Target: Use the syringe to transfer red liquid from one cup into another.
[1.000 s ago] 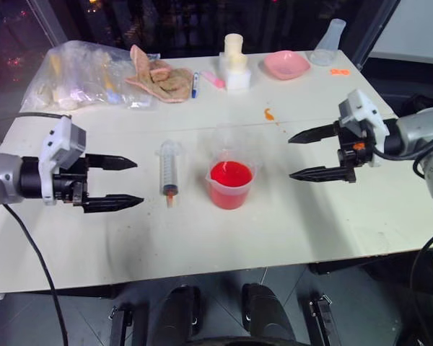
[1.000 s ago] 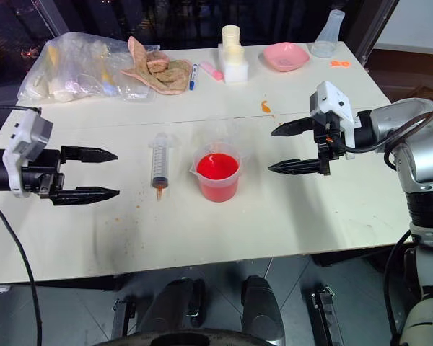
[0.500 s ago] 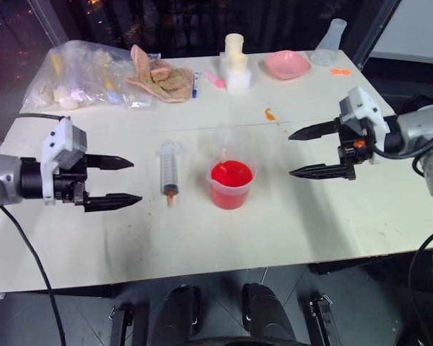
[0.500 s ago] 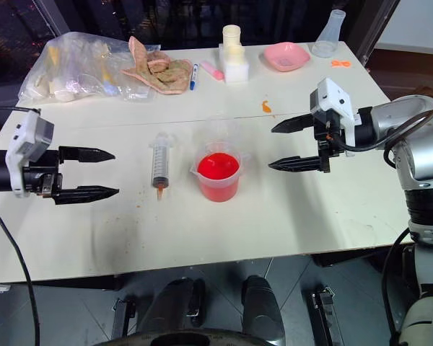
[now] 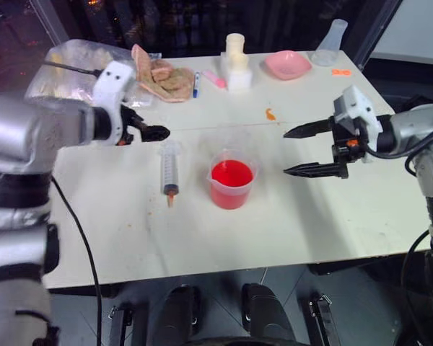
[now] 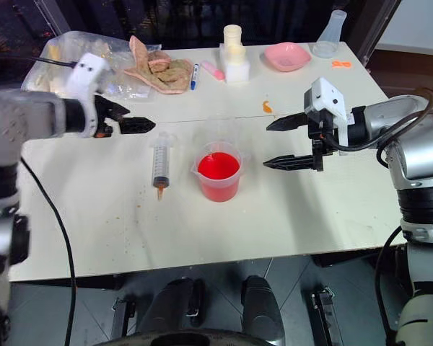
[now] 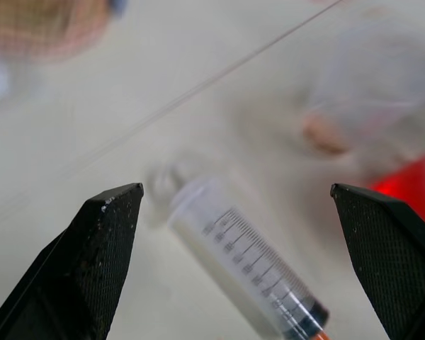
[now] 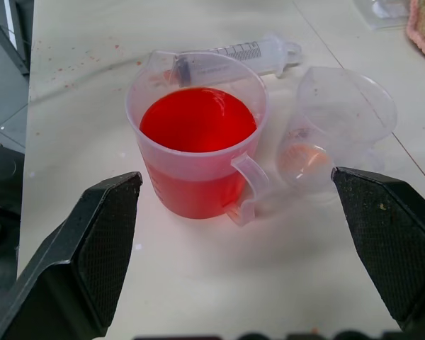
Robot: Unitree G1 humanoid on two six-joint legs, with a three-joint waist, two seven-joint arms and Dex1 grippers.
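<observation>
Nearest to you on the table point(image 5: 289, 238) stands the beaker point(image 5: 231, 184), about half full of red liquid point(image 5: 231, 174). Just beside it on its left lies the syringe point(image 5: 169, 170), flat, with its orange tip toward you. Right behind the beaker stands the clear cup point(image 8: 343, 124), with only a bit of orange at the bottom. Your left claw point(image 6: 141, 125) is wide open over the syringe's far end. Your right claw point(image 5: 296, 151) is wide open too, holding nothing. Far back sit a pink dish point(image 5: 286, 64) and a clear flask point(image 5: 329, 42).
</observation>
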